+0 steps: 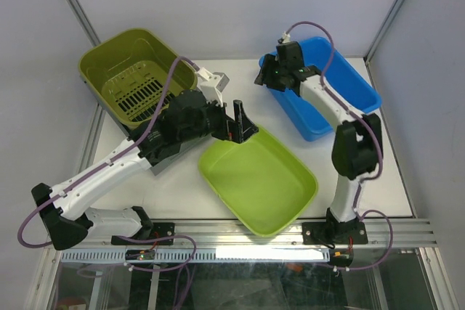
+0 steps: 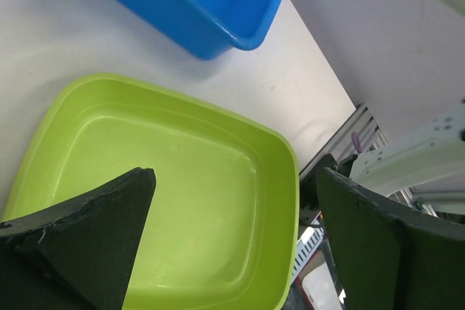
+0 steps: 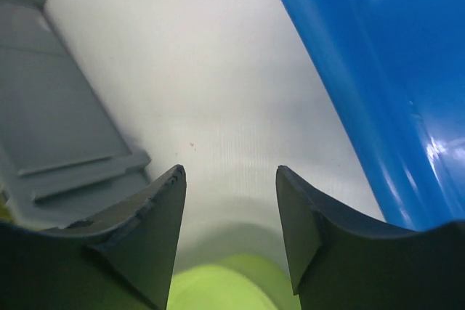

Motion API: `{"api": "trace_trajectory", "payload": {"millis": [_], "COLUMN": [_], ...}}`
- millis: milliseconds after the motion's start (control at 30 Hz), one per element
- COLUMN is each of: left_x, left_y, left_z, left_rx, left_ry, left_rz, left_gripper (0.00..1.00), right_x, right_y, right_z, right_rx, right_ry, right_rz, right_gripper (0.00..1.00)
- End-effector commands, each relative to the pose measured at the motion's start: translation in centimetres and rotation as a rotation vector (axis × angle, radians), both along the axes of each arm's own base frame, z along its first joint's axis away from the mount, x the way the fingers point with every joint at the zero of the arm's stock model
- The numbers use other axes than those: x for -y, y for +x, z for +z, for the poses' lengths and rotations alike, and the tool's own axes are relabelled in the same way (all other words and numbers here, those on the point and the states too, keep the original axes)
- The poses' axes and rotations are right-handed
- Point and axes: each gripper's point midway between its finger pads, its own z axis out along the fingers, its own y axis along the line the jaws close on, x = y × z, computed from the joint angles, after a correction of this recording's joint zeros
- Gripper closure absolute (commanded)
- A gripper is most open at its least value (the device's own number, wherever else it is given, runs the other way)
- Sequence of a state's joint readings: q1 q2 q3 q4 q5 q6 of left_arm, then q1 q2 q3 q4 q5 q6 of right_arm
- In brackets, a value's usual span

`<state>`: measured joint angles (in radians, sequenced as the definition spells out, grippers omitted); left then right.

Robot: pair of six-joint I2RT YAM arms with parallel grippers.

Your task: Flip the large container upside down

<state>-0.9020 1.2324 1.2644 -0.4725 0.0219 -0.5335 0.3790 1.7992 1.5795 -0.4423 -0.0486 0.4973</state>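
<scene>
A lime green tub (image 1: 260,179) stands open side up at the front middle of the table; it also fills the left wrist view (image 2: 182,179). My left gripper (image 1: 243,123) is open and empty, held over the tub's far left rim, with its fingers (image 2: 94,230) spread wide above the tub's inside. A blue tub (image 1: 327,96) stands open side up at the back right. My right gripper (image 1: 263,78) is open and empty beside the blue tub's left end (image 3: 378,70), over bare table.
An olive slotted basket (image 1: 134,78) sits at the back left. A grey flat tray (image 1: 166,163) lies under the left arm and shows in the right wrist view (image 3: 51,128). The aluminium rail (image 1: 247,234) runs along the near edge.
</scene>
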Motion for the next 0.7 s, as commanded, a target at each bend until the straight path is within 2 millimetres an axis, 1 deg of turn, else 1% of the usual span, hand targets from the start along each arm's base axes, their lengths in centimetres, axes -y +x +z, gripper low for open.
{"api": "trace_trajectory", "payload": {"millis": [0, 67, 100, 167, 233, 333, 400, 500, 567, 667], "left_x": [-0.9, -1.0, -1.0, -1.1, -1.1, -1.0, -0.9, -0.8, -0.7, -0.7], "left_y": [0.5, 0.4, 0.3, 0.2, 0.0, -0.2, -0.2, -0.3, -0.3, -0.4], "left_z": [1.7, 1.4, 1.4, 1.3, 1.2, 1.2, 1.1, 1.0, 1.0, 0.8], "left_rx": [0.027, 0.017, 0.016, 0.014, 0.015, 0.011, 0.008, 0.001, -0.003, -0.007], "left_ry": [-0.019, -0.016, -0.016, -0.018, -0.015, -0.013, -0.011, -0.011, -0.012, -0.012], "left_rz": [0.056, 0.056, 0.056, 0.051, 0.045, 0.030, 0.023, 0.017, 0.016, 0.016], "left_gripper": [0.01, 0.01, 0.01, 0.01, 0.01, 0.01, 0.01, 0.01, 0.01, 0.01], "right_x": [-2.6, -2.6, -2.2, -0.8, 0.6, 3.0, 4.9, 7.6, 9.1, 10.4], "right_y": [3.4, 5.2, 6.3, 8.0, 9.4, 10.8, 11.4, 12.4, 13.1, 14.0], "right_z": [-0.2, -1.9, -2.5, -3.7, -4.3, -4.7, -4.6, -4.5, -4.6, -4.4], "right_rx": [0.003, -0.027, -0.030, -0.044, -0.047, -0.047, -0.028, -0.011, -0.018, -0.026], "right_ry": [-0.034, -0.077, -0.112, -0.173, -0.185, -0.164, -0.184, -0.197, -0.169, -0.138], "right_rz": [0.041, 0.013, -0.024, -0.109, -0.208, -0.358, -0.455, -0.542, -0.562, -0.551], "right_gripper": [0.45, 0.45, 0.45, 0.45, 0.45, 0.44, 0.44, 0.44, 0.44, 0.43]}}
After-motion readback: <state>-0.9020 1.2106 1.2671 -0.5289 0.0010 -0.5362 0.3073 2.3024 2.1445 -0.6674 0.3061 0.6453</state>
